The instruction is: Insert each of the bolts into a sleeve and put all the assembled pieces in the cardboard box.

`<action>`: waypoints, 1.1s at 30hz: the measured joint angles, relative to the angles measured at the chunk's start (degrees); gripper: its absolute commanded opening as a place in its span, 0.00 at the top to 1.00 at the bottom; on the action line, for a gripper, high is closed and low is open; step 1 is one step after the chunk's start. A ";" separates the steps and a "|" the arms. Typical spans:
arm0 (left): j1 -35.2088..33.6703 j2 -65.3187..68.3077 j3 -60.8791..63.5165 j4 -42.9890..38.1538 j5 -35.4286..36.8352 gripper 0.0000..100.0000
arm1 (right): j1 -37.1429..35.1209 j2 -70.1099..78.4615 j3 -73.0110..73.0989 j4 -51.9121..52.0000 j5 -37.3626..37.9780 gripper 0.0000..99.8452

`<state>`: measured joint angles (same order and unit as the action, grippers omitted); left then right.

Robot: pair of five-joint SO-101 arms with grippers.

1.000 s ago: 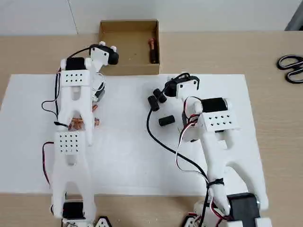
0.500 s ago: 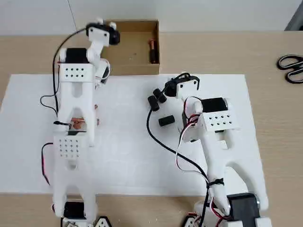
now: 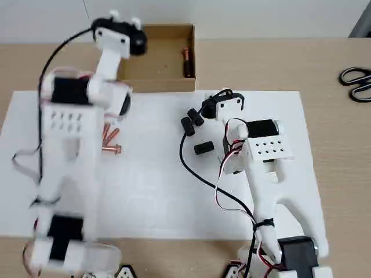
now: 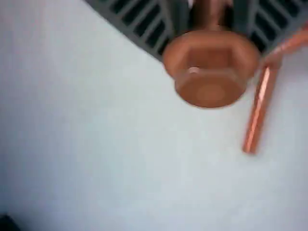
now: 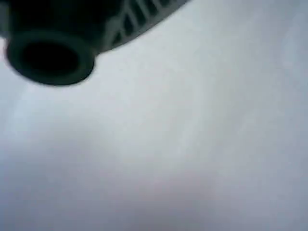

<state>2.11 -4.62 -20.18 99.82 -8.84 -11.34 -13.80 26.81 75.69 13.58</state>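
Observation:
My left gripper (image 4: 210,12) is shut on a copper bolt (image 4: 210,67), whose hex head faces the wrist camera above the white sheet. Another bolt (image 4: 256,113) lies on the sheet beside it. From above, the left arm (image 3: 69,116) stands raised over the sheet's left side, with loose bolts (image 3: 110,139) next to it. My right gripper (image 5: 96,29) is shut on a black sleeve (image 5: 48,57), its open end showing. Loose sleeves (image 3: 193,120) and one more sleeve (image 3: 203,147) lie by the right arm (image 3: 261,147). The cardboard box (image 3: 159,86) holds one assembled piece (image 3: 186,62).
The white sheet (image 3: 174,197) covers the middle of the wooden table. Scissors (image 3: 356,83) lie at the far right edge. Black cables (image 3: 200,174) hang from the right arm across the sheet.
The left arm has lifted up off the bolt pile with a bolt, rising toward the overhead camera and uncovering the loose bolts. The right arm has not moved.

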 measured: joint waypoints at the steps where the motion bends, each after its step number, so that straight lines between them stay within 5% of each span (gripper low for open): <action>1: 0.26 -4.22 2.73 0.00 0.00 0.99 | 0.00 0.00 0.00 0.00 0.00 1.00; 8: 0.88 -28.13 20.22 -0.26 0.00 0.99 | 0.00 0.00 0.00 0.00 0.00 1.00; 18: 0.88 -35.43 33.23 -8.62 4.04 0.99 | -2.37 -4.92 0.26 0.00 0.00 1.00; 33: 3.87 -3.87 44.13 -22.86 4.40 0.99 | -2.90 -11.78 2.02 -0.09 0.00 1.00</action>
<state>5.98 -8.48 23.96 76.97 -4.44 -14.24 -25.58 28.84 75.60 13.58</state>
